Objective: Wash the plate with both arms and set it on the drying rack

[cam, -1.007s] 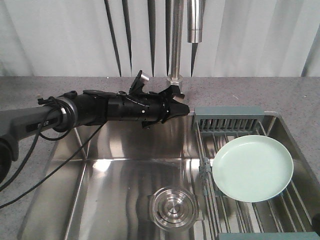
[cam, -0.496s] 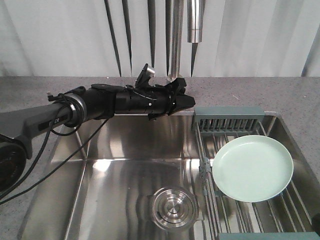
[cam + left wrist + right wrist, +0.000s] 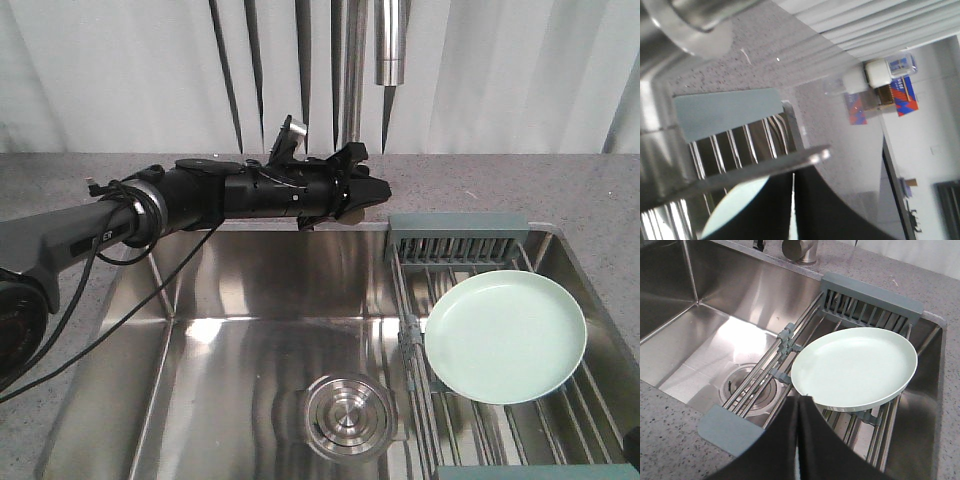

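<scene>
Front view: left arm (image 3: 200, 205) reaches in from left edge across upper centre, its gripper (image 3: 362, 190) at the faucet base by the sink's (image 3: 250, 330) back rim; fingers look pressed together, nothing held. Plate (image 3: 505, 335) lies flat on drying rack (image 3: 455, 240) at right, over the basin. Drain (image 3: 343, 415) at bottom centre.

Left wrist view: both dark fingers (image 3: 770, 210) meet along a thin seam at bottom, closed & empty; grey-green rack end piece (image 3: 725, 111) centre left, sliver of plate (image 3: 737, 207) below it.

Right wrist view: right gripper (image 3: 799, 405) at bottom centre, fingers closed on nothing, tip just at plate's (image 3: 855, 365) near rim; can't tell if touching. Plate sits on rack bars (image 3: 790, 367) centre right
</scene>
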`<state>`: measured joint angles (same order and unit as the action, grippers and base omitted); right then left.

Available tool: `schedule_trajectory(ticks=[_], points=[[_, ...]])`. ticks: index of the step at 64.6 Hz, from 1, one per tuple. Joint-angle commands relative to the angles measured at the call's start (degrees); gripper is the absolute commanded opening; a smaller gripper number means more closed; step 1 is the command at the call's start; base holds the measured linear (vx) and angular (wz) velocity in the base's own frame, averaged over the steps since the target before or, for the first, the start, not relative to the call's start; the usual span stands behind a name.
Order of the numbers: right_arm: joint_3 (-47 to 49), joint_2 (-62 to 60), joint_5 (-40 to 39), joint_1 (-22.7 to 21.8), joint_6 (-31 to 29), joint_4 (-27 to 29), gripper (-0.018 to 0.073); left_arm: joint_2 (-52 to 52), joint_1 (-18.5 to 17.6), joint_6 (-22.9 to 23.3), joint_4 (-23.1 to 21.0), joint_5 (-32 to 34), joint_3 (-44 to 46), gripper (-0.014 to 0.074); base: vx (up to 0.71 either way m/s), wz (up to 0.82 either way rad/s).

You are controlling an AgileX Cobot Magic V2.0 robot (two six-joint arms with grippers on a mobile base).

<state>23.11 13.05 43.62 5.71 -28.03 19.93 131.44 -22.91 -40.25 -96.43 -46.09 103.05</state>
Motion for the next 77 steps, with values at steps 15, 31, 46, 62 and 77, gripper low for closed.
schedule_trajectory(ticks=[15,31,46,62,77], points=[[1.39,0.49,-3.38,-0.27,-0.21,0.95,-0.0006,-8.56,1.37,5.34,9.18,-16.54,2.05,-0.0006,0.0,0.0],[1.39,0.49,-3.32,-0.27,-0.21,0.95,-0.0006,-19.75,3.84,15.4,40.62,-23.55,2.05,-0.0006,0.0,0.0],[1.39,0.49,-3.32,-0.27,-0.21,0.95,-0.0006,-34.13,3.84,22.26,58.36,-25.53,-0.38,-0.0006,0.0,0.0],[1.39,0.49,-3.39,-0.27,-0.21,0.95,-0.0006,-53.37,3.84,24.3,63.17,-22.91,-12.98,-0.0006,0.0,0.0],[1.39,0.49,-3.34,-0.27,-0.21,0.95,-0.0006,-73.68,3.84,26.4,70.14,-14.47,-32.63,-0.0006,0.0,0.0]])
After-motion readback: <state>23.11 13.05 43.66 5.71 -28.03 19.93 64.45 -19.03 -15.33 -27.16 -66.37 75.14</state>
